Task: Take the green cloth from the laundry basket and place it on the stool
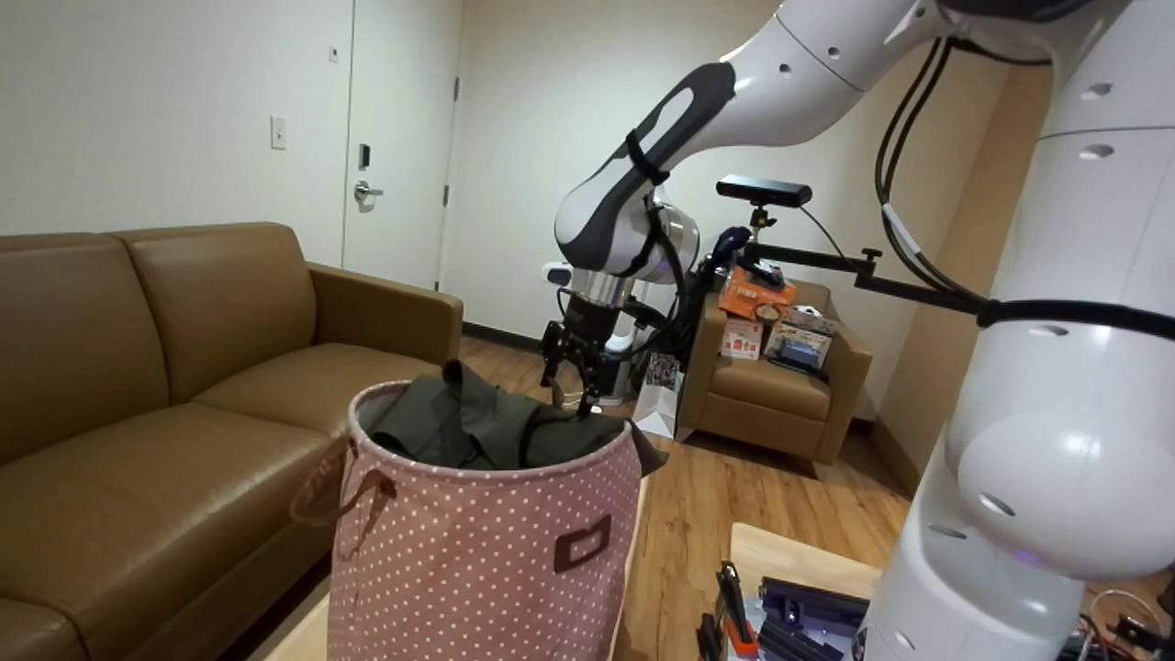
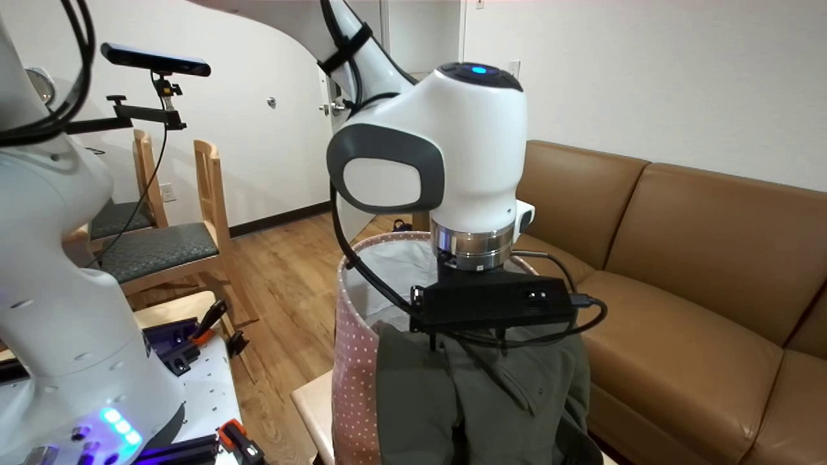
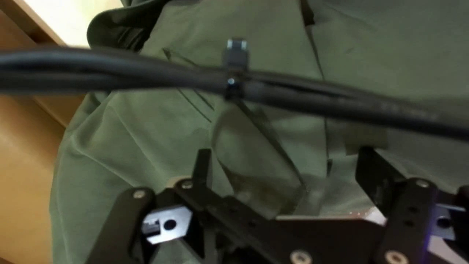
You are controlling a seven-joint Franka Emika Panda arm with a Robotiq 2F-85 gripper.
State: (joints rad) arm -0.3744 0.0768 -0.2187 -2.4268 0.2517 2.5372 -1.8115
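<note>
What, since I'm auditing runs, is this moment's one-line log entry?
gripper: open | green cloth: partly in laundry basket, partly hanging outside | transfer: pending

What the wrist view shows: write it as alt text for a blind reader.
Rumpled green cloth fills most of the view, behind the open black gripper at the bottom. A black cable crosses in front; brown sofa shows at left.

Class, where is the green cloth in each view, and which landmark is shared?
In an exterior view: green cloth, below centre, slightly left, partly in the basket.
In an exterior view: green cloth, lower centre, draped over the basket.
Wrist view: green cloth, filling much of it.
Shared landmark: brown sofa.
</note>
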